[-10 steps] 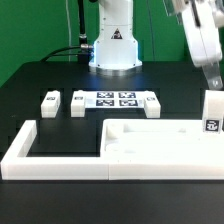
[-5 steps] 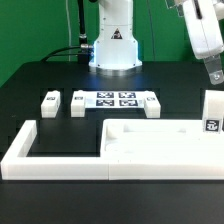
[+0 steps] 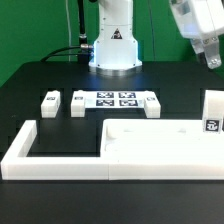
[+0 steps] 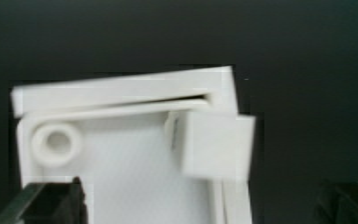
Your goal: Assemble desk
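Our gripper [image 3: 210, 58] hangs wide open and empty above the table [image 3: 40, 75]. The tabletop [image 3: 160, 142] lies flat on it, probably stiff, light and slippery plastic; we would grip its raised rim.

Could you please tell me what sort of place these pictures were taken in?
Most likely a robotics lab test bench: a robot arm's base stands at a black table, a marker board with printed tags lies before it, and a tagged white leg stands nearby.

Four legs [image 3: 51, 102], one tabletop [image 3: 150, 142], one border frame [image 3: 60, 167], one marker board [image 3: 115, 99].
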You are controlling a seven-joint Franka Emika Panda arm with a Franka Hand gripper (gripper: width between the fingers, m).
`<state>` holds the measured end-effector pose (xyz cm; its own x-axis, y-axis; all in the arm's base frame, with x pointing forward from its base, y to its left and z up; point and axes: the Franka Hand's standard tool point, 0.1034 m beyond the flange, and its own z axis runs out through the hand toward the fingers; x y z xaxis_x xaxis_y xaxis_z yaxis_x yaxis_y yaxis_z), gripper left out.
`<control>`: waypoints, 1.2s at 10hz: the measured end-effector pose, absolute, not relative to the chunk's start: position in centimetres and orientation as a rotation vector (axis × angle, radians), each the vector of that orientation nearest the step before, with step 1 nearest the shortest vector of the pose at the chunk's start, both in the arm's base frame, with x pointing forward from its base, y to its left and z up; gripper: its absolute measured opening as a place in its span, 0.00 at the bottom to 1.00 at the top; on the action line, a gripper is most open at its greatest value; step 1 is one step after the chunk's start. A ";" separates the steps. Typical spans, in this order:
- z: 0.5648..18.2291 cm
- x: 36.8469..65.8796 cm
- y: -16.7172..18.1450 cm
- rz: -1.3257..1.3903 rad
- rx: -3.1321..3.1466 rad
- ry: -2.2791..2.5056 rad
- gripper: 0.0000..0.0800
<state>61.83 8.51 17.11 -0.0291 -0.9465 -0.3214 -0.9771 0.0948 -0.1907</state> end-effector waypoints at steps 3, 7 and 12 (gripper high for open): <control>17.2 61.6 8.2 0.026 -2.188 1.732 0.81; 16.9 61.6 8.1 -0.057 -2.416 1.397 0.81; 11.0 54.6 7.3 -0.174 -2.790 0.831 0.81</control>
